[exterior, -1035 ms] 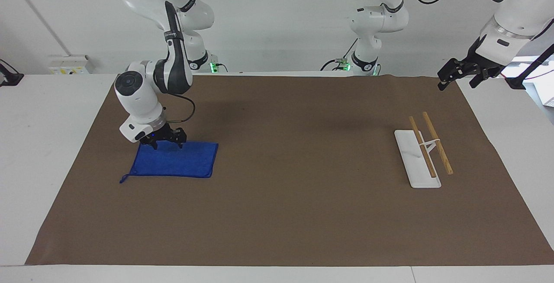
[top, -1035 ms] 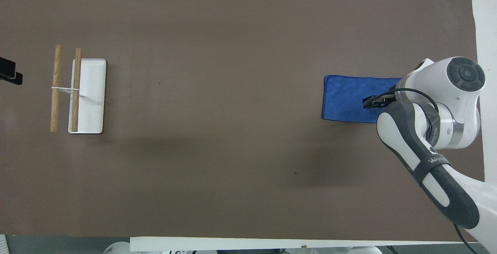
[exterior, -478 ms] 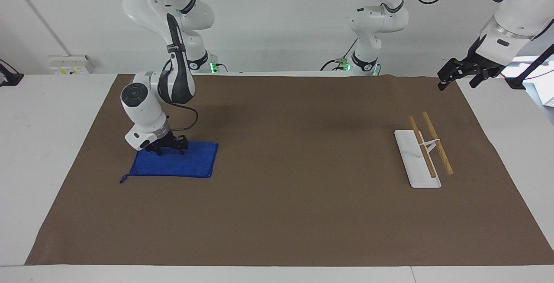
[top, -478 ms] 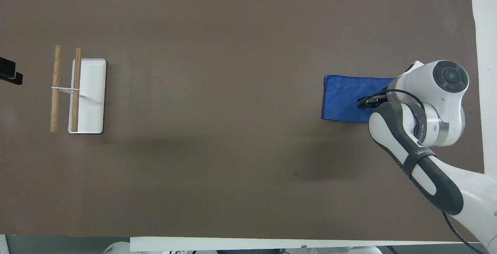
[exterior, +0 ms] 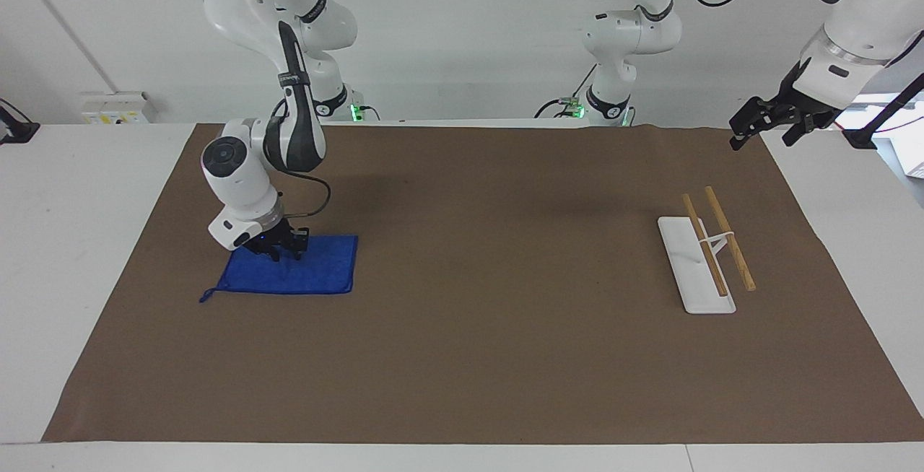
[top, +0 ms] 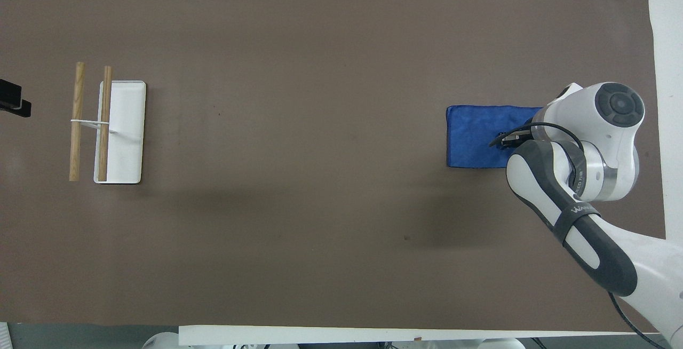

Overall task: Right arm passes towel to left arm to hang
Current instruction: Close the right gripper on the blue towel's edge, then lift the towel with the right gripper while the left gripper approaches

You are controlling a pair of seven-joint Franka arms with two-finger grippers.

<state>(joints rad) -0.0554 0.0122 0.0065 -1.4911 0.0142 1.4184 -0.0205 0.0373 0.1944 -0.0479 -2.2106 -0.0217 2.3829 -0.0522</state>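
Right gripper [exterior: 283, 248] lowered onto towel [exterior: 317, 270] since a second ago; fingers drawn narrower, apparently pinched on cloth near its middle. Towel edge toward table middle pulled in slightly: grasp judged made, lift and pass not yet done. Towel seen flat on brown mat [exterior: 476, 342] at right arm's end, royal blue, rectangular, small loop at one corner. Left gripper [exterior: 766, 123] held waiting, raised over left arm's end above rack [exterior: 704, 259], fingers spread.
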